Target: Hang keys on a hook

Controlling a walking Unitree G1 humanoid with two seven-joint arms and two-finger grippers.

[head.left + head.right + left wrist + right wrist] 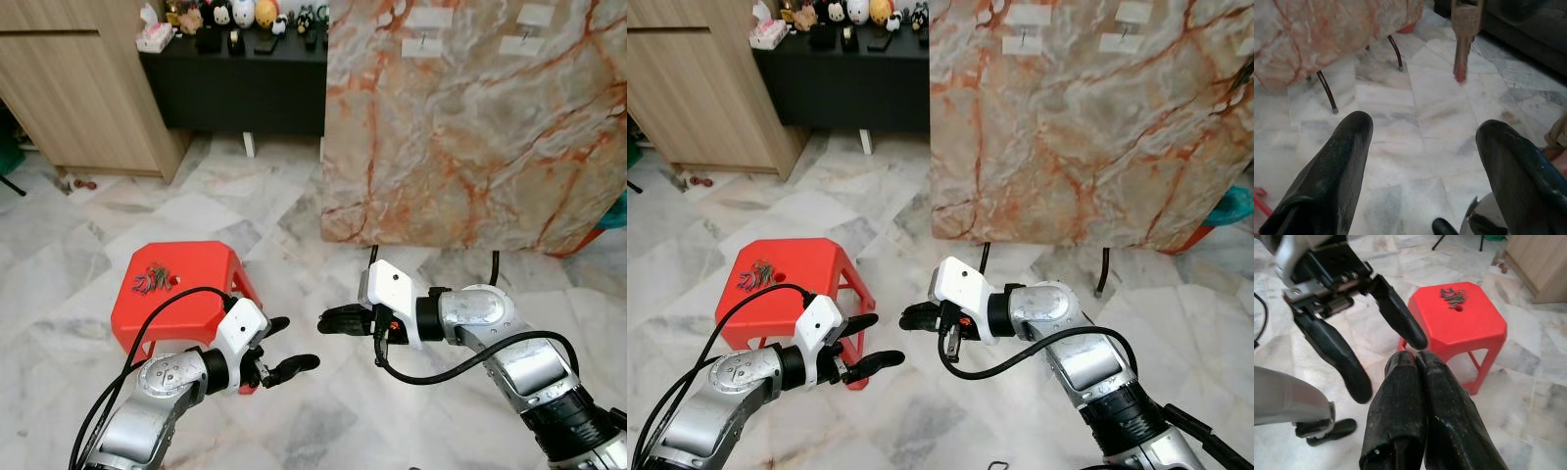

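Two tools: left tool wide, right tool pinched on a key; keys on stool

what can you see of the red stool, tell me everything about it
The red stool looks like glossy moulded plastic, with a squarish flat seat, rounded corners and splayed legs. It stands upright on the pale marble floor, to the robot's front left. A small bunch of keys lies on the seat near its far left corner, beside a small hole in the top. Neither gripper touches it.

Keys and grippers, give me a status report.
Left gripper open, empty, beside the red stool. Right gripper shut, holding a key. Other keys lie on stool top, untouched. Nothing blocking them.
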